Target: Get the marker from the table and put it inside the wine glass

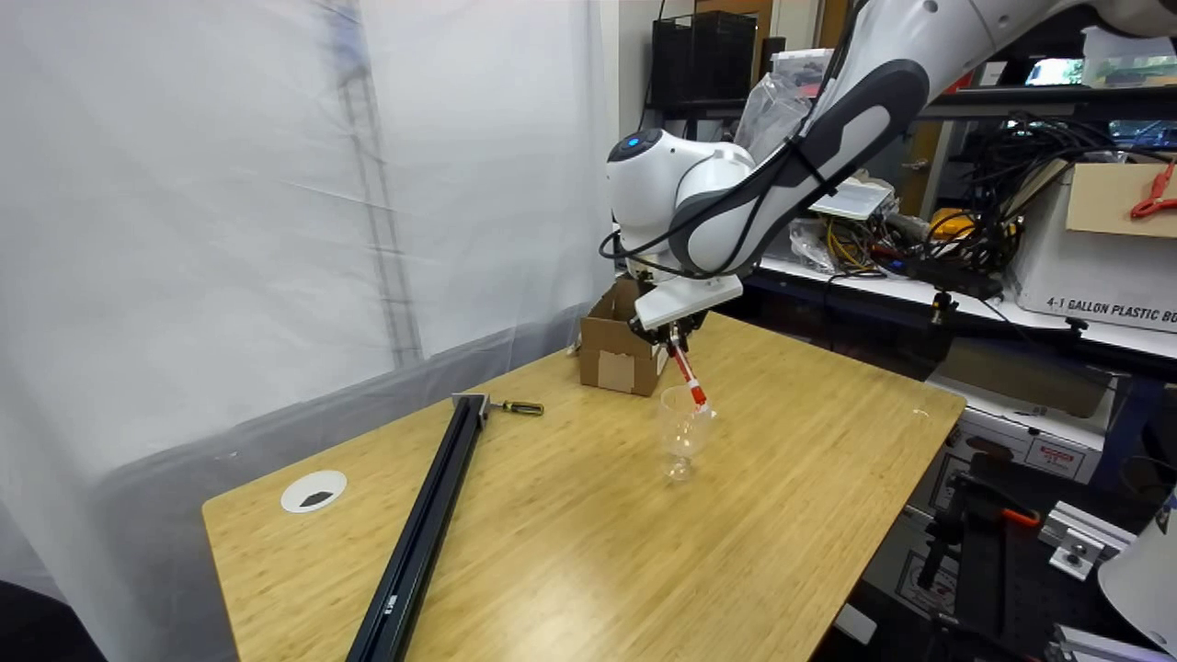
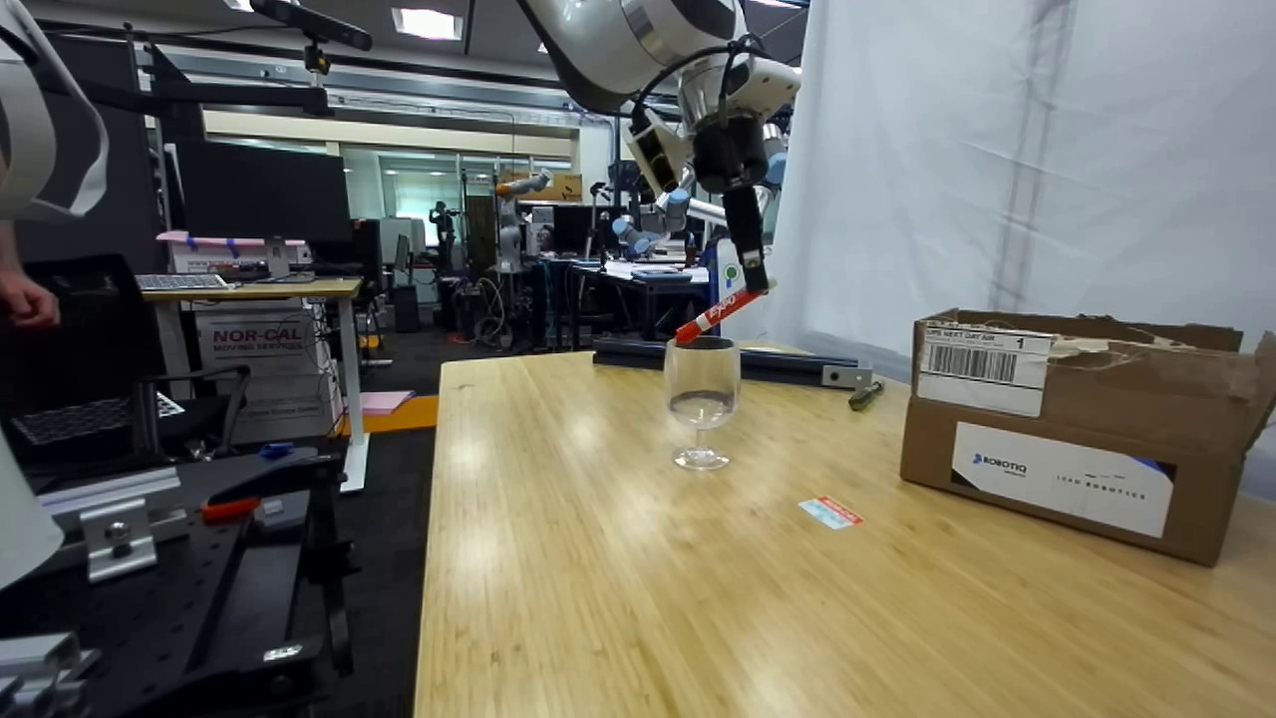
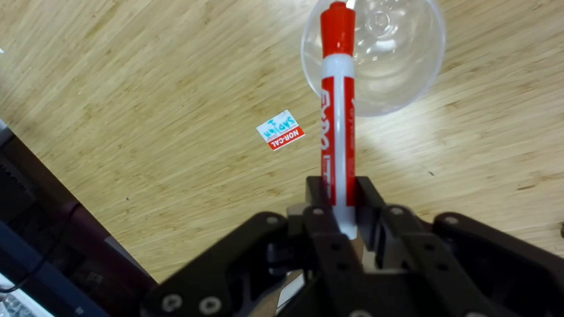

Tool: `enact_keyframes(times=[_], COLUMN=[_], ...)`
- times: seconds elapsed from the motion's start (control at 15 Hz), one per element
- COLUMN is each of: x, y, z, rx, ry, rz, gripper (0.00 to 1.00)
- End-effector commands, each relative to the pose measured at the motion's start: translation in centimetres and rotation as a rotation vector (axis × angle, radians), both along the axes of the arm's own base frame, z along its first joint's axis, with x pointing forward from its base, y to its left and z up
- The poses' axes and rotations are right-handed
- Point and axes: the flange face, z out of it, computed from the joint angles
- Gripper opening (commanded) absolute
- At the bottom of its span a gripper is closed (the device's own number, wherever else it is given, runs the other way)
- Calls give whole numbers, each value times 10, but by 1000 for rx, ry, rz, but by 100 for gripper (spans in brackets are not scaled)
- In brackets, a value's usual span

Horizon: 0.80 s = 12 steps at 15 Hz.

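While the fingers [image 3: 369, 196] clasp the tilted marker [image 3: 338, 132], its red cap [image 3: 338, 33] overhangs the wine glass [image 2: 702, 391]

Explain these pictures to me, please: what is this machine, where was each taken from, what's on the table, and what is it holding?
The machine is a robot arm; its gripper works like a hand that pinches things. Two pictures come from cameras standing outside the robot in different places; the close-up comes from a camera on its wrist. On the table stand a clear wine glass and an open cardboard box; a small label, a long black bar and what looks like a screwdriver lie there too. The gripper is closed on a red-and-white marker, held tilted, its red cap close to the glass's rim. Whether they touch, I can't tell.
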Motion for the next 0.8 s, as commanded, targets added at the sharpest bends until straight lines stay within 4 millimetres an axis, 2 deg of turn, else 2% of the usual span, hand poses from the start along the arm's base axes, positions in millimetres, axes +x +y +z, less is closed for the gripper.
enact_keyframes(times=[0.0,0.73], x=[2,4], y=[3,12], z=[3,8], rx=[-19,-70], ry=[-52,-160], rz=[2,23], gripper=[5,5])
